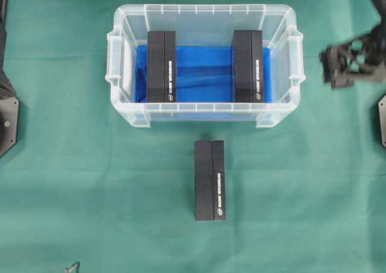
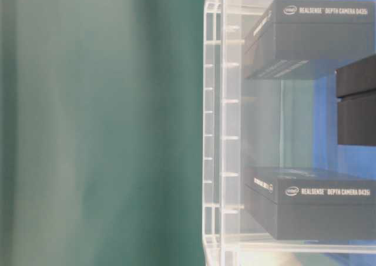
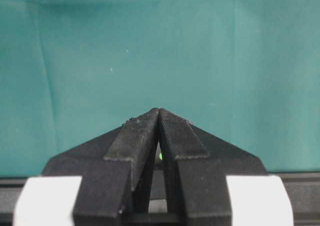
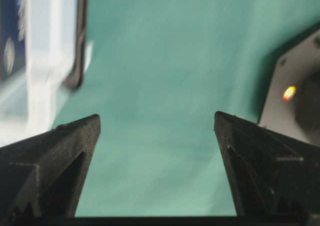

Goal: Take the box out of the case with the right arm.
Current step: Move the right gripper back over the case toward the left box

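Observation:
The clear case (image 1: pixel 123 38) with blue lining stands at the back middle of the green cloth. Two black boxes stand upright in it, one on the left (image 1: pixel 161 66) and one on the right (image 1: pixel 248 66). A third black box (image 1: pixel 209 180) lies on the cloth in front of the case. My right gripper (image 1: pixel 329 67) hovers just right of the case, outside it, open and holding nothing. In the right wrist view its fingers (image 4: pixel 60 151) are spread wide over bare cloth, with the case (image 4: pixel 50 61) at upper left. My left gripper (image 3: pixel 159 111) is shut, empty, over bare cloth.
Arm bases sit at the left edge (image 1: pixel 7 119) and right edge (image 1: pixel 381 119) of the table. In the table-level view the case wall (image 2: pixel 220 125) fills the right half, with both boxes (image 2: pixel 317 37) (image 2: pixel 311 210) seen through it.

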Action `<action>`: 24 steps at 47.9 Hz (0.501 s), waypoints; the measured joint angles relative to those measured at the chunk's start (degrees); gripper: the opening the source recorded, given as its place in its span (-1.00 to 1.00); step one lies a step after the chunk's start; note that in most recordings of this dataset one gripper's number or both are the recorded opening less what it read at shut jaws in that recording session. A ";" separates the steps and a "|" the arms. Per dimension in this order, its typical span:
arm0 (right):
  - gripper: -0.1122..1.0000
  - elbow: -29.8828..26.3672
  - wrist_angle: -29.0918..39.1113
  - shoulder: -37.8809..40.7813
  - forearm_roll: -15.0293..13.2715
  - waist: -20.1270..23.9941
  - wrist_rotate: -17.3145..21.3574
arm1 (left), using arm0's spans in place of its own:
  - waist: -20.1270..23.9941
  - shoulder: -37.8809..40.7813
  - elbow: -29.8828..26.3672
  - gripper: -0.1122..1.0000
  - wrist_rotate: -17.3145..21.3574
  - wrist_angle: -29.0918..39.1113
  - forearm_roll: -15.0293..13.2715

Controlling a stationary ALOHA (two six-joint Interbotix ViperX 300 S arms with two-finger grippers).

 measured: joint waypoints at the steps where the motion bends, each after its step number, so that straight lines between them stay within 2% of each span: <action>1: 0.81 0.00 -0.09 0.00 0.00 -1.05 -1.05 | -0.09 0.09 -0.09 -0.76 0.09 0.00 0.00; 7: 0.81 0.35 -1.23 -0.09 0.00 -5.54 -6.15 | 0.00 0.09 0.00 -0.76 0.09 0.00 -0.09; 10: 0.81 0.35 -1.76 0.00 0.09 -7.29 -7.29 | 0.00 0.00 0.00 -0.76 0.00 0.00 -0.09; 24: 0.81 0.70 -2.02 0.00 0.18 -8.35 -7.65 | 0.00 0.09 0.00 -0.76 0.26 0.00 0.00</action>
